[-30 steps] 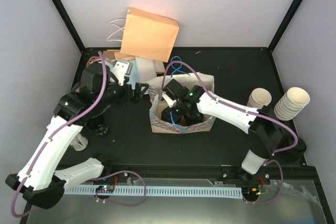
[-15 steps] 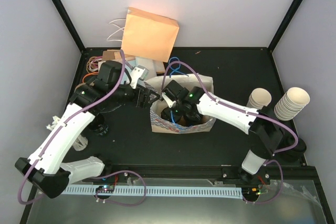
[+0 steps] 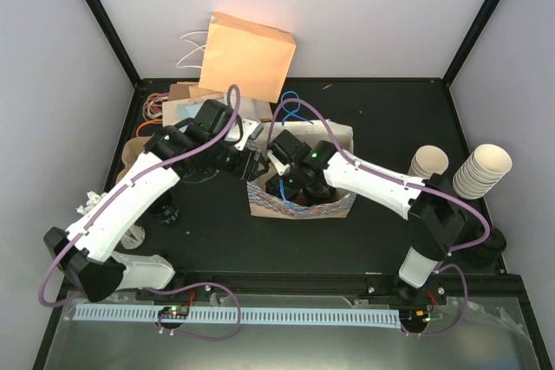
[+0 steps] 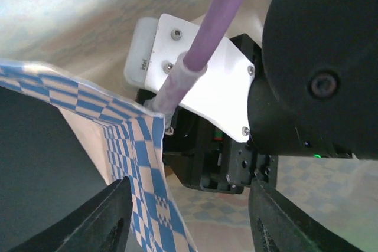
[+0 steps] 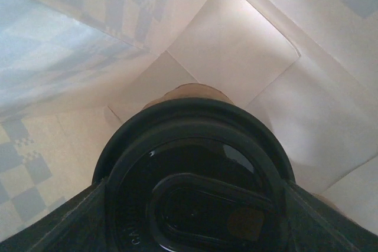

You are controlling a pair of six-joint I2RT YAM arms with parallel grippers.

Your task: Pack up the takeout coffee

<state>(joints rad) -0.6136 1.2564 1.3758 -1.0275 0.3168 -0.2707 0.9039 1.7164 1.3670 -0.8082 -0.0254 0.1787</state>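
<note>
The takeout coffee [image 5: 190, 91] is a paper cup under a black lid [image 5: 195, 205] that fills the right wrist view. It sits down inside the blue-checked paper bag [image 3: 303, 210], whose inner walls [image 5: 236, 45] surround it. My right gripper [image 5: 192, 208] is shut on the cup, one finger pressed against each side of the lid. In the top view this gripper [image 3: 290, 186] reaches into the bag's mouth. My left gripper [image 3: 253, 162] is at the bag's left rim. Its jaws [image 4: 189, 228] stand apart, with the checked wall [image 4: 136, 146] between them, close to the left finger [image 4: 109, 219].
A tan paper bag [image 3: 247, 54] leans on the back wall. Two nested stacks of cups [image 3: 429, 162] [image 3: 481, 171] stand at the right. Brown paper items [image 3: 178, 101] lie at the back left. The right arm's black wrist [image 4: 319, 57] hangs close before the left camera.
The left arm has swung right to the checked bag's left rim and its jaws have narrowed around the wall. The right arm has stayed in the bag.
</note>
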